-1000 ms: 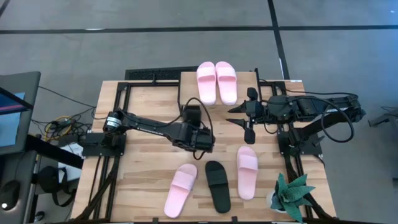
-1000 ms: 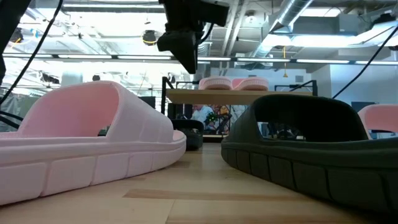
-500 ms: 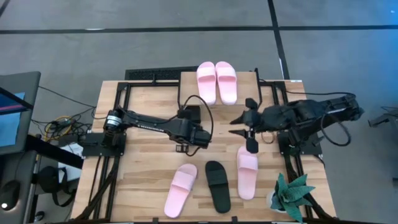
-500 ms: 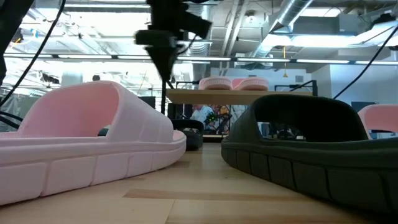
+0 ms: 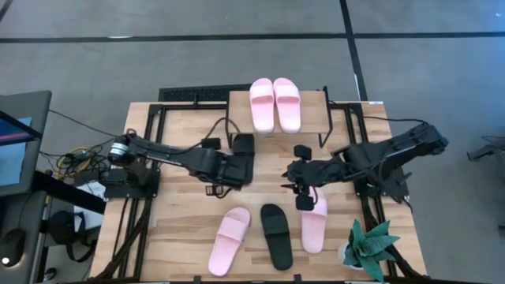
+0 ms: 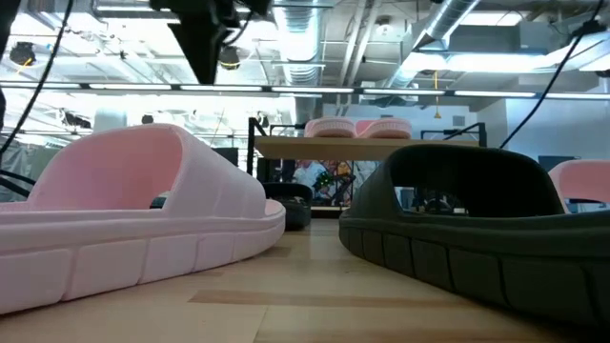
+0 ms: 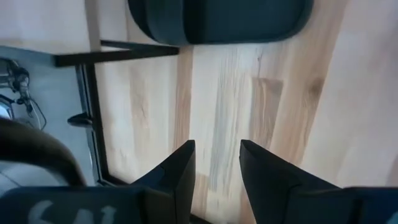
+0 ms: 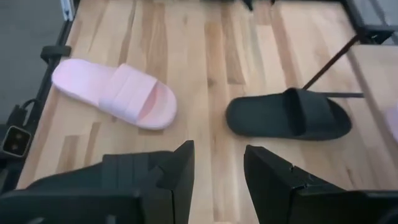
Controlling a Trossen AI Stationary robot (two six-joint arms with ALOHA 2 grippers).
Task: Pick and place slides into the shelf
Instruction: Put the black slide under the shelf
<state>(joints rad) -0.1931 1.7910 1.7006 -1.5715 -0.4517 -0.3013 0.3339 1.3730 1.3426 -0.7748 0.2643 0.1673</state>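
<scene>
Two pink slides (image 5: 274, 104) lie side by side on top of the shelf (image 6: 372, 146). A black slide (image 7: 217, 18) lies on the tabletop by the shelf's near left leg. Near the front edge lie a pink slide (image 5: 230, 241), a black slide (image 5: 276, 235) and another pink slide (image 5: 313, 225). My left gripper (image 7: 216, 152) hovers open above bare wood, just short of the black slide by the shelf. My right gripper (image 8: 217, 155) is open in the air over the far end of the right-hand pink slide, facing the black slide (image 8: 289, 115) by the shelf and a pink slide (image 8: 115, 93).
A black metal frame (image 5: 158, 118) runs along the tabletop's sides. A potted plant (image 5: 371, 248) stands at the near right corner. Bare wood (image 5: 189, 213) lies between the left arm and the near slides. In the low view a pink slide (image 6: 143, 229) and a black slide (image 6: 477, 229) fill the foreground.
My left gripper has drawn back toward the table's left edge, rising a little and turning, away from the shelf's front. My right gripper has come down and toward the near left, tipping further downward, to above the right-hand pink slide. No slide has moved.
</scene>
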